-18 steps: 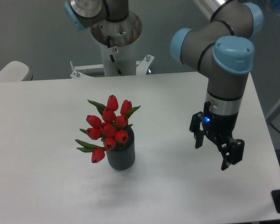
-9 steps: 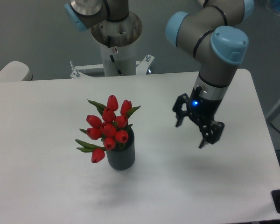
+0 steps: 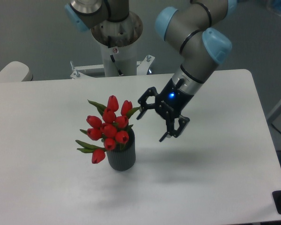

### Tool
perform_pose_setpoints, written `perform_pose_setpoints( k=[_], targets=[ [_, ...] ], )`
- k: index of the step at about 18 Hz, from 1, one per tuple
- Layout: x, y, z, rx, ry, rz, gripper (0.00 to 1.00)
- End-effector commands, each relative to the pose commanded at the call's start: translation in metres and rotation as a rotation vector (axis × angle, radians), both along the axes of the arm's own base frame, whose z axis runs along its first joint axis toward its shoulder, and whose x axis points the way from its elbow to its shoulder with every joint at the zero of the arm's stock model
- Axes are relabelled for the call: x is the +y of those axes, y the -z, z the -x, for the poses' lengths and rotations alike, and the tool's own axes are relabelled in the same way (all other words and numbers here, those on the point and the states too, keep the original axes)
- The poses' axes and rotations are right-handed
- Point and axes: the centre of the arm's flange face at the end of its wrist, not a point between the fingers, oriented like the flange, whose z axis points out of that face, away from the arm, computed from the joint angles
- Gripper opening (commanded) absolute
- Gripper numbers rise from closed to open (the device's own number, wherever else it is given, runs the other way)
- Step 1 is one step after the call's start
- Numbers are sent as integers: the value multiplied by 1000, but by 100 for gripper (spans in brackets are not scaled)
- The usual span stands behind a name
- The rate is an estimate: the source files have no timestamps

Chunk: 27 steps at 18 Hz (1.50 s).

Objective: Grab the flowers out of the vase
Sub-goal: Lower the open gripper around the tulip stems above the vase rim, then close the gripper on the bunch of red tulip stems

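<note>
Jaws spread wide and holding nothing, the gripper (image 3: pixel 151 127) hangs in the air just to the right of the vase's bouquet, tilted toward it, one finger tip close to a green leaf at the right edge of the bunch. A blue light glows on the gripper body. The flowers (image 3: pixel 108 129), red closed tulip buds with narrow green leaves, stand in the vase (image 3: pixel 122 157), their heads rising above and spilling to the left of its mouth, one bud drooping low on the vase's left side. The vase, a dark grey ribbed cylinder, sits upright on the white table (image 3: pixel 47 187). Behind the vase, beyond the table's far edge, stands the robot base (image 3: pixel 117 44).
</note>
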Motion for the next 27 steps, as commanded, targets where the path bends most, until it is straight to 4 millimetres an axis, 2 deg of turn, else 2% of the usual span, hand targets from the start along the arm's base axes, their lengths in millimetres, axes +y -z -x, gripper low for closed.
perform_pose_setpoints(
  k=[3, 10, 16, 21, 27],
  targets=[
    [1, 4, -8, -66, -10, -96, 100],
    [7, 19, -26, 8, 28, -149, 100],
    [16, 23, -44, -21, 45, -238, 100],
    [21, 26, -50, 11, 63, -262, 100],
    [22, 27, -48, 42, 69, -278, 100]
  ],
)
